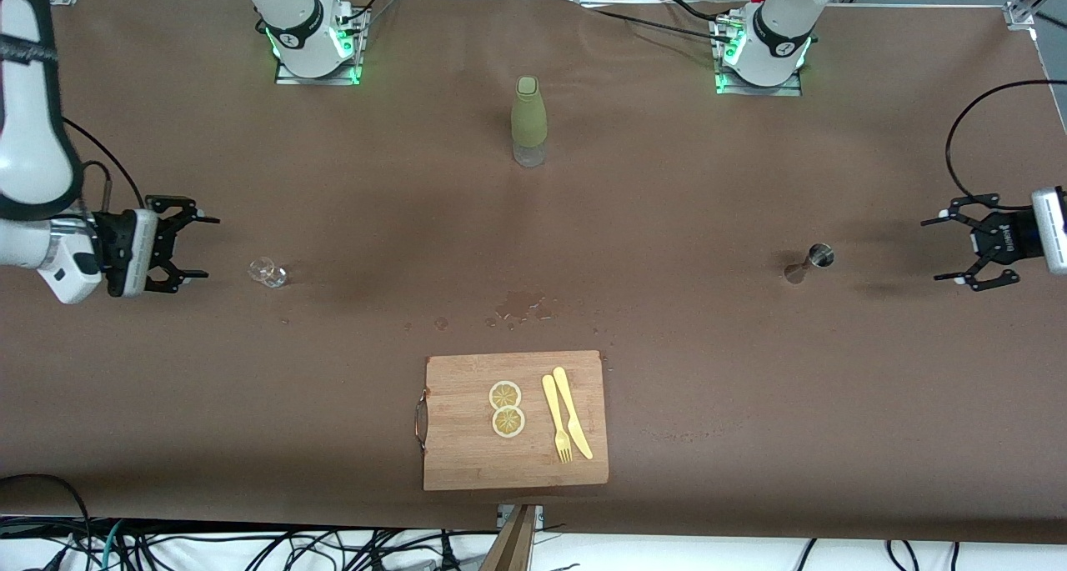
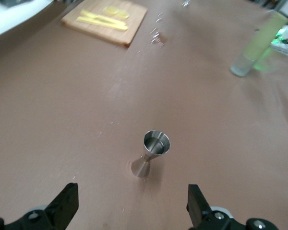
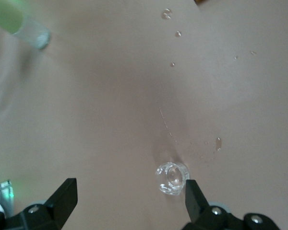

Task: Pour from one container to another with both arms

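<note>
The jigger (image 1: 810,262) stands upright on the bench (image 1: 750,404) toward the left arm's end, mouth up, and the left wrist view seems to show a little liquid in its cup. The left pincer (image 1: 953,250) hangs well above it, just off toward the bench's short edge, fingers (image 2: 66,203) spread wide and pointed at it, a pose that suits a side grasp on the narrow waist. The small glass (image 1: 268,272) rests toward the right arm's end; whether it is upright or tipped I cannot tell. The right pincer (image 1: 193,248) faces it the same way, released and wide, the glass lying ahead of and well below its fingers (image 3: 65,194).

Each vessel is set within one arm's easy reach, well apart from the other, so that both arms can share the pour. The bottle (image 1: 528,122) stands upright midway along the bench, nearer the bases. Drops of water (image 1: 518,308) lie near the middle, just farther from the front camera than the board (image 1: 467,454) at the bench's near edge, which carries lemon slices (image 1: 506,408), a knife (image 1: 573,411) and a fork (image 1: 556,418).

This layout fits either arms lined up to pick the vessels up, or arms that have set them down and let go.
</note>
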`<state>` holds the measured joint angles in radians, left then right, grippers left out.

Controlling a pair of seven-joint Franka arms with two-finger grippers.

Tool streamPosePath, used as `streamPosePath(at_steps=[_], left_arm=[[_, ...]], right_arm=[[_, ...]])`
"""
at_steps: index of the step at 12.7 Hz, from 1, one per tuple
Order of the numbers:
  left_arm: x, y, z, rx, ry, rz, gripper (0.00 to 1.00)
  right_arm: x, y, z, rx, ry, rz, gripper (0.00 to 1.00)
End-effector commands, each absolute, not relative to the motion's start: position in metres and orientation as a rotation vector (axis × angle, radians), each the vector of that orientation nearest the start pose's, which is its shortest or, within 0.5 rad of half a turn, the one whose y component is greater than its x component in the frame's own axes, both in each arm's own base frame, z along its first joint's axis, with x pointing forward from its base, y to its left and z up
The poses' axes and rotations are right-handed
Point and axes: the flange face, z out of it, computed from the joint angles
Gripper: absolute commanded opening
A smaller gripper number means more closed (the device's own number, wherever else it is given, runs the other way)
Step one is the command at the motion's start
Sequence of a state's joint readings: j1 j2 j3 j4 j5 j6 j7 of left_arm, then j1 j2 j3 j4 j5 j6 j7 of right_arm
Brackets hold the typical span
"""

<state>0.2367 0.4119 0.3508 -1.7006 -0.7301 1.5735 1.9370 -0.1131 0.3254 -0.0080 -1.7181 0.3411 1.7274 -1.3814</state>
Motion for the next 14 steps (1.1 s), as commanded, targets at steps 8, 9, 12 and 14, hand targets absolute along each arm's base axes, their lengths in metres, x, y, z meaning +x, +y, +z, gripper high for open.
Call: streamPosePath(at_steps=[8,9,12,14], left_arm=[[0.556,0.103,0.521,2.674,-0.564,0.015,1.00],[0.555,0.083,0.532,2.728,-0.477,-0.018,1.00],[0.548,0.002,0.559,2.920,-0.134,-0.124,1.00],[0.543,-0.020,0.566,3.007,-0.004,-0.139,1.00]], right_arm=[[0.591,0.088,0.461,-2.917,-0.884,0.201,1.00],[0.589,0.090,0.467,-2.965,-0.761,0.193,1.00],[0.577,0.077,0.499,-3.092,-0.459,0.149,1.00],[0.565,0.068,0.520,-3.130,-0.276,0.148,1.00]])
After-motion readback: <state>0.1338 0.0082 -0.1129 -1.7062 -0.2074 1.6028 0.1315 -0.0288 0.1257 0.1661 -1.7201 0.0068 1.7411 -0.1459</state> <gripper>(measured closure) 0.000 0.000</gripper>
